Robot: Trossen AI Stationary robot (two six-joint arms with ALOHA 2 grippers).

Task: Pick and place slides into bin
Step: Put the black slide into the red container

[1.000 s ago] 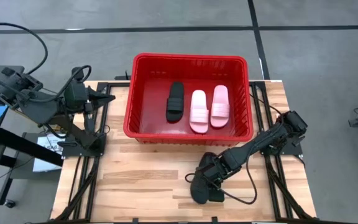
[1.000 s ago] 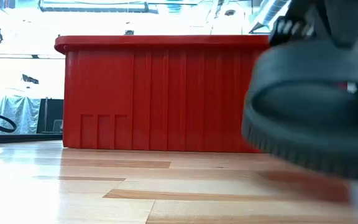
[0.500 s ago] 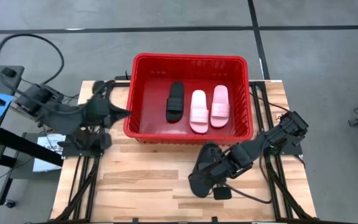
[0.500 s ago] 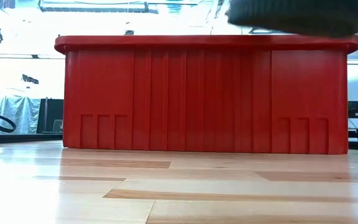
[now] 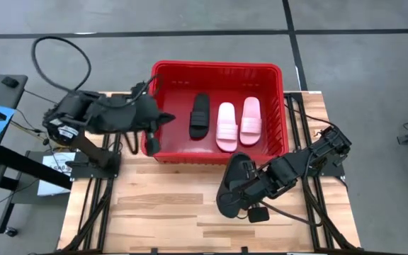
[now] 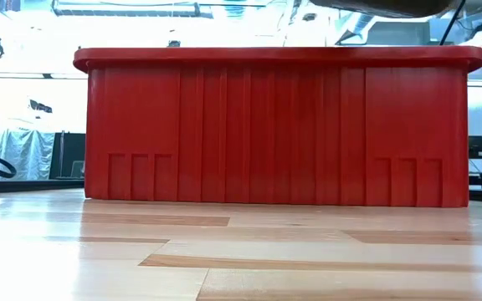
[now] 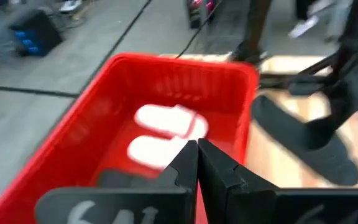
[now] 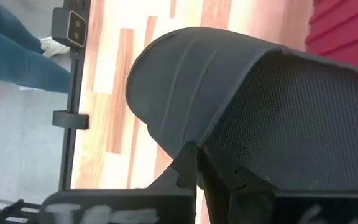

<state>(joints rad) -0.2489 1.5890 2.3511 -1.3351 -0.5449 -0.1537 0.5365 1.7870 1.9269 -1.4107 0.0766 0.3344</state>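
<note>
The red bin stands at the table's far middle. On its floor lie a black slide and two pink slides, soles down. A second black slide hangs above the table just in front of the bin's near right wall, with my right gripper shut on it. My left gripper is shut on nothing and hovers over the bin's left rim, pointing toward the slides inside. In the low view only the held slide's underside shows, above the rim. My right gripper pinches the black slide's wide strap at its edge, where the smooth outer face meets a dotted surface. The fingers come from above, slanting down from the table's right. The slide is lifted clear of the table, roughly level.
Bare wooden table lies in front of the bin and to its left. The bin's near wall stands tall between the held slide and the bin's floor. A person's leg in jeans shows beyond the table's edge.
My right gripper has risen with the black slide, which went from just above the table to above the bin's rim. My left arm has swung from the table's left edge toward the bin, and its shut gripper now reaches over the left rim.
</note>
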